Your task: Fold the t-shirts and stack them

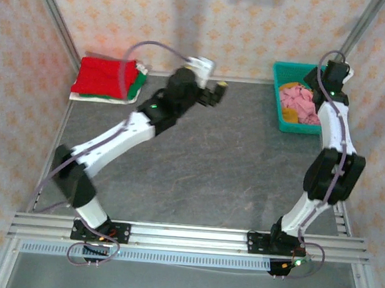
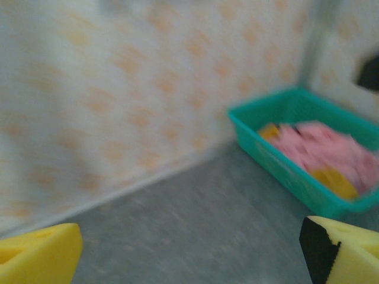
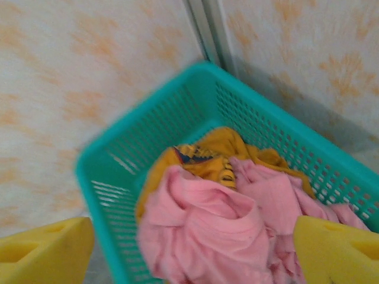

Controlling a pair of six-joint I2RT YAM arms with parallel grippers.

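Teal basket (image 3: 112, 160) at the far right corner of the table (image 1: 231, 160) holds the pink t-shirt (image 3: 201, 231), crumpled over the mustard-orange shirt (image 3: 204, 148). The right gripper (image 3: 189, 251) hangs above them, fingers spread wide, grasping nothing. Far left, the folded red shirt (image 1: 104, 76) tops the green shirt (image 1: 141, 80) and what looks like a white one (image 1: 93, 97). The left gripper (image 2: 189, 248) hovers mid-table, released and empty.

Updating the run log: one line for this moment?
left gripper open, empty | right gripper open above teal basket | inside: pink t-shirt, mustard-orange t-shirt | red t-shirt folded, far left
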